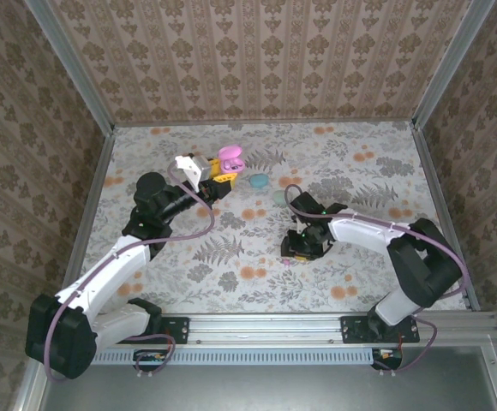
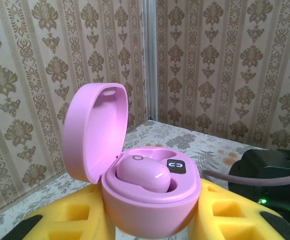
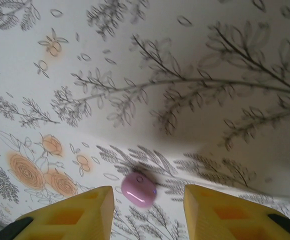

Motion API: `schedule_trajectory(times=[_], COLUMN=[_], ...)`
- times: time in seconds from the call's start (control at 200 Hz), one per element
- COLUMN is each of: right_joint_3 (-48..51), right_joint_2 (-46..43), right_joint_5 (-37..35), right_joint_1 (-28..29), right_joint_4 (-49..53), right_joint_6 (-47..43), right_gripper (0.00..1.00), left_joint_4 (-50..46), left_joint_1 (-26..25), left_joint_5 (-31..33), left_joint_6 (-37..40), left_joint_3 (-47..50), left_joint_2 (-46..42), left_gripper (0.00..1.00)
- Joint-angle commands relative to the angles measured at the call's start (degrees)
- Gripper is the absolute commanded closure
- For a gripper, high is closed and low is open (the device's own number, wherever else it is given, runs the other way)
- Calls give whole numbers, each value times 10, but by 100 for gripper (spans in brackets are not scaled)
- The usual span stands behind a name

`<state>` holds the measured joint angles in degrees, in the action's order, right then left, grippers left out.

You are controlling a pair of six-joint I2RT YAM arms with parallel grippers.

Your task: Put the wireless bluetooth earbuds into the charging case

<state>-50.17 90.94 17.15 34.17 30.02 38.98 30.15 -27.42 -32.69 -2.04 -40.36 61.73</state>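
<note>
1. Yellow fingers [image 2: 80, 220] of your left gripper [image 2: 152, 222] are clamped on the lower half of the pink charging case [image 2: 150, 205], one on each side, holding it upright.
2. The case's lid [image 2: 92, 127] is flipped up. One seated pink earbud [image 2: 142, 174] is already in its well, right next to a small dark display [image 2: 175, 165].
3. Your right gripper [image 3: 147, 195] has its jaws spread and isn't pinching anything; it's pointing down at the floral table [image 3: 185, 75].
4. The loose pink earbud [image 3: 139, 189] lies on the table between those spread fingers. There's a gap on both sides, so nothing is touching it.
5. From the top camera, a teal case [image 1: 258, 181] sits on the table just beside the held pink one. A pale green rounded thing lies near it, towards your right arm, but it's hard to tell what it is.
</note>
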Motion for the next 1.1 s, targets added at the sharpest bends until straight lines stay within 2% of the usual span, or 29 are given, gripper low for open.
schedule_trajectory(times=[0.0,0.2,0.42,0.67,1.095], right_joint_3=[-34,-66,-65,-49,-49], right_joint_2=[25,66,68,50,50], right_joint_5=[13,-3,-6,46,75], right_joint_1=[12,27,39,41,50], right_joint_4=[25,62,85,54,31], right_joint_6=[-35,-49,-56,-53,-29], right_gripper=[56,58,58,60,62], left_joint_4=[16,10,6,7,4], left_joint_1=[-3,-3,-2,-2,-2], left_joint_5=[3,5,7,4,6], left_joint_6=[8,11,14,11,11], left_joint_3=[-1,-1,-1,-2,-1], left_joint_2=[-14,-17,-17,-14,-18], left_gripper=[68,68,68,68,68])
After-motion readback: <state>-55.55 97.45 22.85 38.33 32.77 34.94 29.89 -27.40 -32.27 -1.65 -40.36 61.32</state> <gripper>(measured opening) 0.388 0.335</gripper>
